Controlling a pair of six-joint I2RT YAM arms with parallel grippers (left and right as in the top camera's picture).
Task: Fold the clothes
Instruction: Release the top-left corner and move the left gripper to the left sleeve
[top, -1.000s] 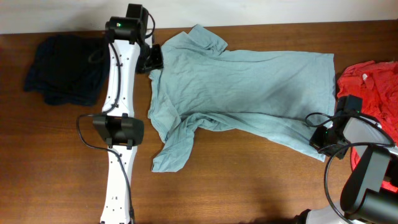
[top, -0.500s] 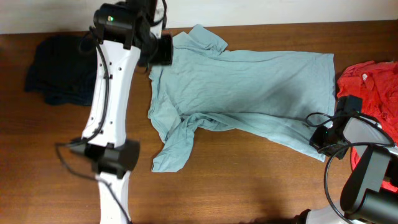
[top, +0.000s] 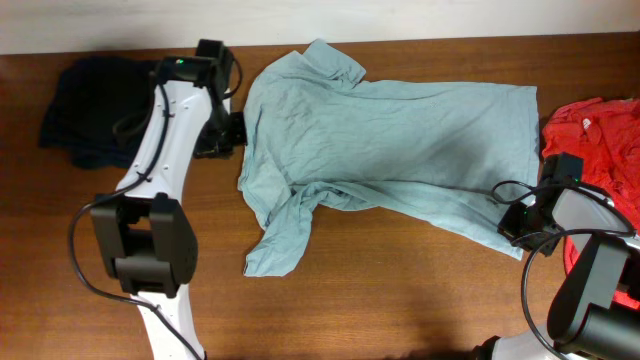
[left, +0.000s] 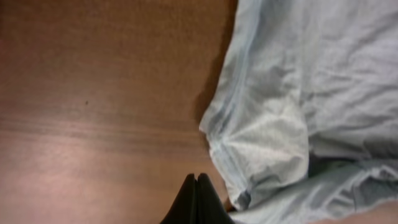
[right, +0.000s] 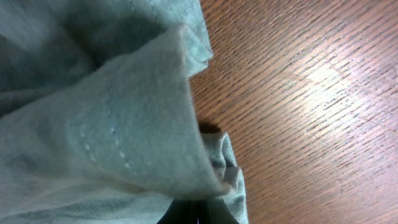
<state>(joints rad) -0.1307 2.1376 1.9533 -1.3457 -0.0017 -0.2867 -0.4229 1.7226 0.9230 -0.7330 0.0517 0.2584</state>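
Three garments lie on the brown wooden surface in the overhead view. The pale grey-teal T-shirt is spread across the middle and upper right of the frame, its neck end toward the left and its hem toward the right edge. One sleeve points to the top of the frame, and the other sleeve reaches down toward the lower left. A long ridge of doubled cloth runs along the shirt's lower side. A dark navy garment sits bunched in the upper left corner, apart from the T-shirt, with my left arm between them. A red shirt is heaped at the right edge, just beside the T-shirt's hem.

My left jaws sit at the T-shirt's left edge, in the upper left of the overhead frame. On the left wrist camera I see them pressed together, tip against tip, over bare wood. The shirt's stitched edge lies just to their right. My right jaws are at the T-shirt's lower right corner, near the right edge of the overhead frame, just left of the red shirt. On the right wrist camera they are closed and holding the T-shirt. Its corner is gathered over them in a thick fold that hides most of the tips
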